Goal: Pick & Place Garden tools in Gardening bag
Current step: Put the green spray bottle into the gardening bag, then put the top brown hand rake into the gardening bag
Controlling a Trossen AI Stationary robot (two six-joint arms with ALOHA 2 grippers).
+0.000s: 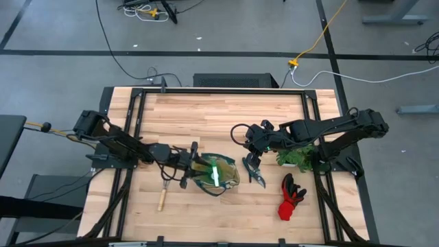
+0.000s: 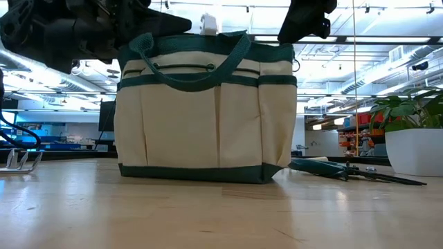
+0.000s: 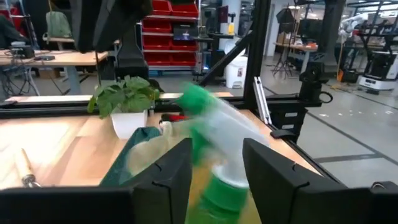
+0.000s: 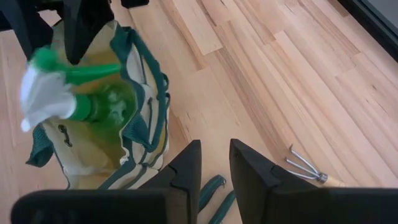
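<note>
Directly over the gardening bag [image 1: 218,175], at table centre: left gripper [image 1: 194,167], fingers parted around the green spray bottle [image 4: 93,93], nozzle up, base already inside. Waiting at 3 o'clock: right gripper [image 1: 252,159], half-parted, empty, above the pruning shears [image 1: 255,173].

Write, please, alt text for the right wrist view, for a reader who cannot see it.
A green spray bottle with a white nozzle stands in the open beige gardening bag on a wooden table. A small metal rake lies beside the bag; the right tool hangs empty above.
</note>
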